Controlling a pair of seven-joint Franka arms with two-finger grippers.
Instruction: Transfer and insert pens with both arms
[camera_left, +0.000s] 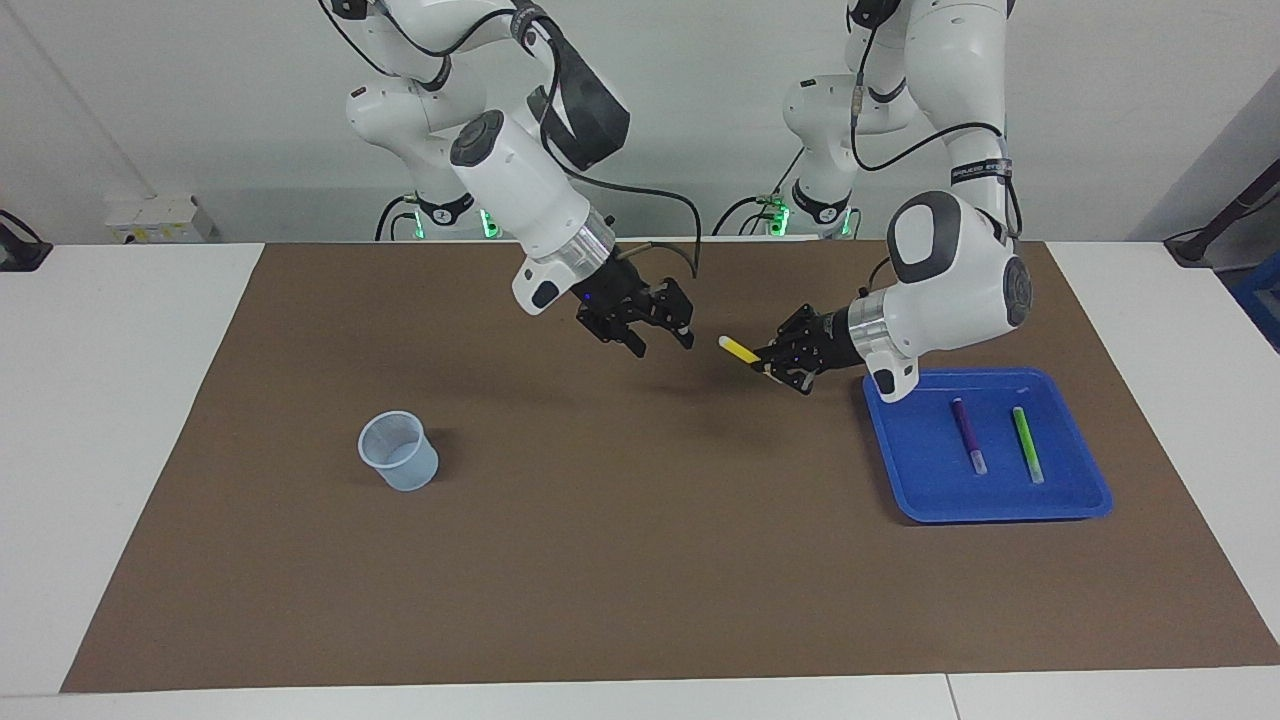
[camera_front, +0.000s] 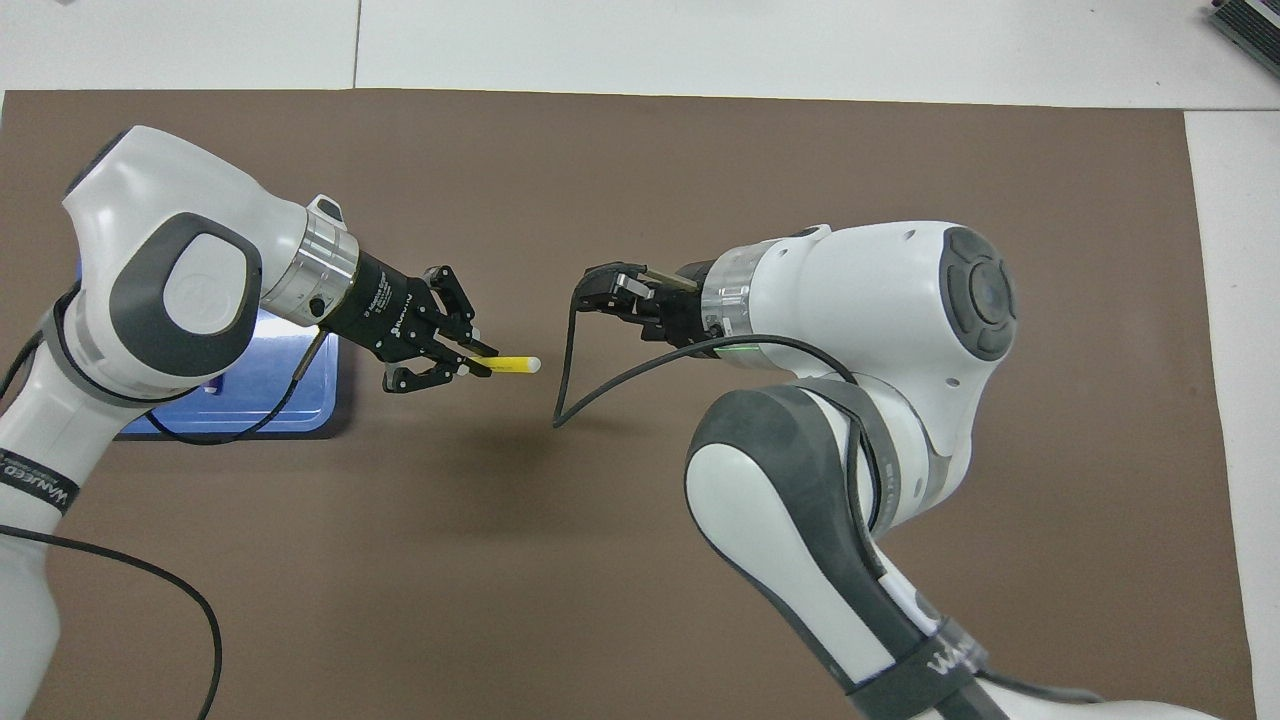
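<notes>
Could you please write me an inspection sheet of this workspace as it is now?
Surface: brown mat on a white table.
Job's things: yellow pen held in the air over the mat; purple pen and green pen lying in the blue tray; pale blue cup upright toward the right arm's end.
Clutter: nothing seen.
Grippers: left gripper shut on the yellow pen; right gripper open, facing the pen's pale end.
Cables: black cable looping from the right wrist.
Surroundings: white wall.
</notes>
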